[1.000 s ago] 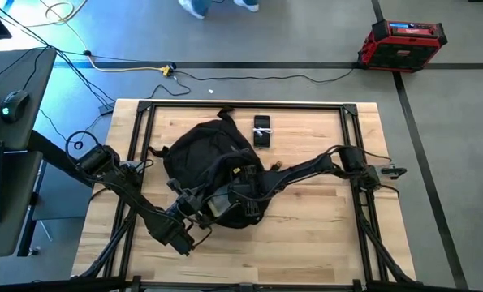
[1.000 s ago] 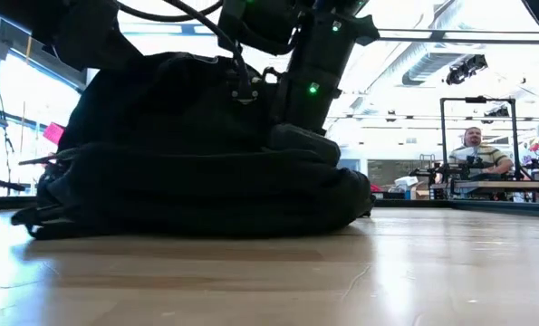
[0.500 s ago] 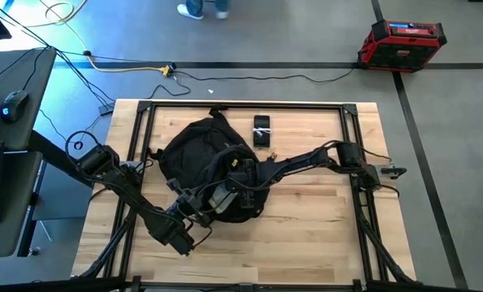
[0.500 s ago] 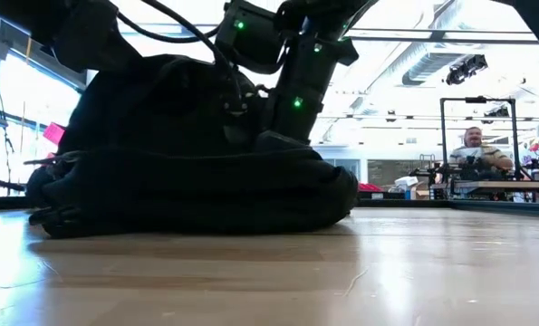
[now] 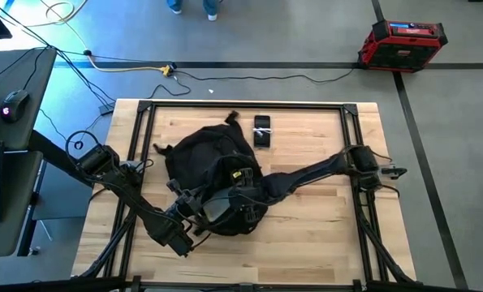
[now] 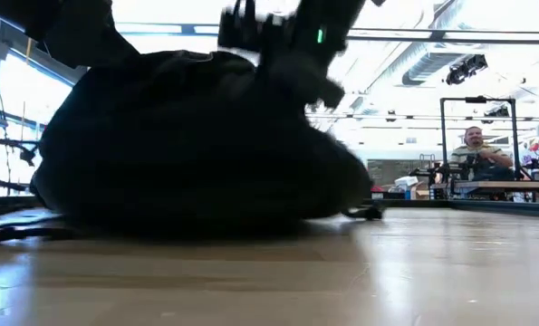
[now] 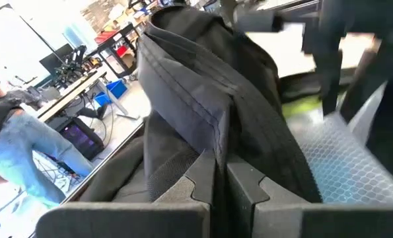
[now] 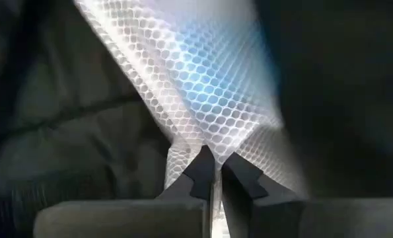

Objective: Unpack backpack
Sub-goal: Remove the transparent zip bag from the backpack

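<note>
The black backpack point(image 5: 209, 166) lies on its side in the middle of the wooden table, its opening toward the near edge. My left gripper point(image 5: 197, 211) is shut on the rim of that opening point(image 7: 213, 132). My right gripper point(image 5: 239, 195) reaches into the opening from the table's right and is shut on a pale, see-through sheet with a honeycomb pattern point(image 8: 203, 86). The same sheet shows in the left wrist view point(image 7: 341, 155). In the low view the backpack point(image 6: 197, 145) fills the left half, with my right arm blurred above it. My left gripper pinches a folded seam of black fabric at the rim of the backpack's opening point(image 7: 214, 142) between its two fingers, coming nearly level from the table's near left. The fabric runs up and away from the fingers, held up off the table. My right gripper pinches the honeycomb sheet where it gathers to a narrow point point(image 8: 197, 147) between its two fingers. The fingers slant down into the backpack from the table's right. The sheet fans out beyond the fingertips, against the dark lining.
A small black device with a white band point(image 5: 261, 130) lies on the table just beyond the backpack. Bare wood point(image 5: 322, 235) is free at the near right. A red and black case point(image 5: 401, 43) stands on the floor, and a person point(image 6: 474, 152) sits far behind.
My right gripper first went deeper into the backpack toward the table's left, then came back toward the right and up, fast enough to blur. The backpack shifted left with it and has come back, bulging higher at its near side. My left gripper has kept still.
</note>
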Controlling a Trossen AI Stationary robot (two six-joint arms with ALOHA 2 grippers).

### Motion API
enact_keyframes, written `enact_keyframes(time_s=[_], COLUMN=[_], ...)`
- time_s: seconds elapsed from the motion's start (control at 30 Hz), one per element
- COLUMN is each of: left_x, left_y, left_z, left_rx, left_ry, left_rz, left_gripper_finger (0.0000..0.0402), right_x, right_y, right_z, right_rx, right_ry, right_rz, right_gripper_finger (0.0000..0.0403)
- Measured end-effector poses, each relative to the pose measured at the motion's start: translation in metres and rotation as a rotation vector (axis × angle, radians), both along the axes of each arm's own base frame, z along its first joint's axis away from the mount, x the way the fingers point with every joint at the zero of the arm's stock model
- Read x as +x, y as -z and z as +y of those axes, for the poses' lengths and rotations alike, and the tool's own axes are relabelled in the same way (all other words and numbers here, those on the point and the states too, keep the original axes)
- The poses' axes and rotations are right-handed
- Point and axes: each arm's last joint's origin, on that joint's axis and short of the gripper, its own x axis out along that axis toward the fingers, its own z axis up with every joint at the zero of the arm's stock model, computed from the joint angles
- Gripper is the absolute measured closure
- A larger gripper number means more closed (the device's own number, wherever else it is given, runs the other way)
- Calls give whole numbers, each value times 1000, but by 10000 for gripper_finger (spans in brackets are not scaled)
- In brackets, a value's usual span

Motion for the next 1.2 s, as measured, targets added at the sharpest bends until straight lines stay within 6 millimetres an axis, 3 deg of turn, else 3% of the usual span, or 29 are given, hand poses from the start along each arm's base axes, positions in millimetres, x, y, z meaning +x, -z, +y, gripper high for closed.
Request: enact_keyframes(time_s=[0.27,0.6,0.8,1.0,1.2], left_x=[0,0,2,9,11], left_y=[0,0,0,1,2], left_z=[0,0,-1,-7,-7], left_rx=[3,2,-13,4,24], left_ry=[0,-1,2,35,44], left_rz=[-2,3,-20,-2,26], left_gripper_finger=[402,402,402,402,402], right_x=[-27,-61,-38,1,-2], right_y=[-50,-85,-81,-53,-54], right_z=[31,71,74,58,59], right_rx=[-3,-12,54,74,40], right_ry=[-106,-258,-234,-173,-205], right_rz=[-94,-146,-296,-411,-383], right_gripper_finger=[403,403,403,403,403])
